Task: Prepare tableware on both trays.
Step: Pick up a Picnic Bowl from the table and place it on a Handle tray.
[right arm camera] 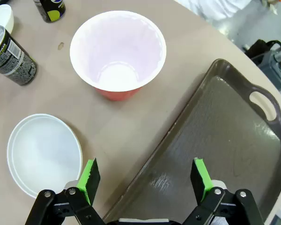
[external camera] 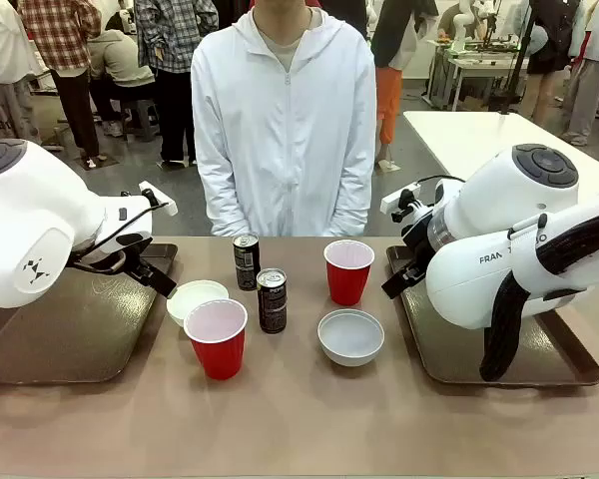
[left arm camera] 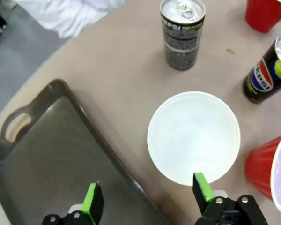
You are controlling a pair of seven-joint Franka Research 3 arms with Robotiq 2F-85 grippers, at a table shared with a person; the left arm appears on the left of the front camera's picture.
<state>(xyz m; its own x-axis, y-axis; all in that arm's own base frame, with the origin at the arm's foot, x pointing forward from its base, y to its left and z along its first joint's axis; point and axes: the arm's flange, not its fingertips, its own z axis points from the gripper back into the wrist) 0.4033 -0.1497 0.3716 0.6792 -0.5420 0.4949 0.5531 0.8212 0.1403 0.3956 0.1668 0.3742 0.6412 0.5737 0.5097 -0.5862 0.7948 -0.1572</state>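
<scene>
The left fingers (left arm camera: 92, 200) and right fingers (right arm camera: 89, 176) spread wide (pointing downward).

- Tabletop (external camera: 299, 419): tan, matt, across the near foreground.
- Person (external camera: 285, 130): white zipped jacket, standing at the far edge, centre (arms down at the sides).
- White table (external camera: 479, 140): far right, behind the person.
- Bystanders (external camera: 55, 40): far left, plaid shirts; one possibly seated.
- Floor (external camera: 414, 175): grey.
</scene>
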